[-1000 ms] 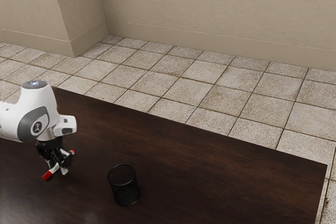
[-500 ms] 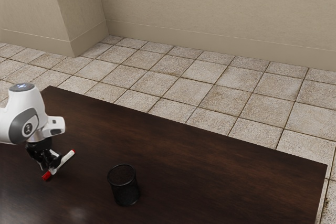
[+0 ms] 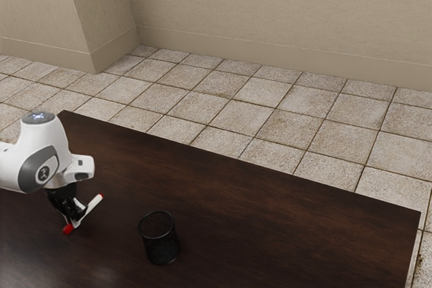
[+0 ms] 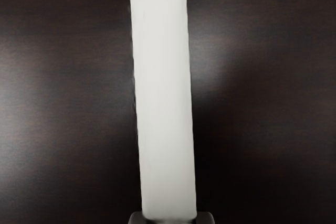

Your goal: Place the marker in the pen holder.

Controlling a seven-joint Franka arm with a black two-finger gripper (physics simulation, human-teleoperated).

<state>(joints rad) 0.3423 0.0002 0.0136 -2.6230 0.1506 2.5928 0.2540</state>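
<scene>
Currently the tool (image 3: 73, 223) is closing on the marker (image 3: 92, 206), its two fingers standing apart only by the marker's width and pressing it from both sides. In the wrist view the marker's white barrel is running lengthwise between the fingertips and out past them over the dark tabletop (image 3: 236, 200). In the exterior view the marker is slanting: its larger red end is pointing toward the exterior view's lower left, just beside the fingertips, while its white barrel is reaching toward the exterior view's upper right and ending in a small red tip. Whether any part of it is touching the tabletop, I cannot tell. The arm (image 3: 44, 160) is coming in from the exterior view's left, and the tool is pointing down over the part of the tabletop that is lying below its far corner at the exterior view's left. The holder (image 3: 160, 241), a black mesh cup, is standing upright with its mouth facing up, apart from the marker on the exterior view's right side of it. It is sitting well in from the tabletop's far edge and well apart from the corner at the exterior view's right. The marker is lying outside the holder. Beyond the far edge, pale floor tiles (image 3: 263, 119) are stretching to a beige wall (image 3: 270, 11).
</scene>
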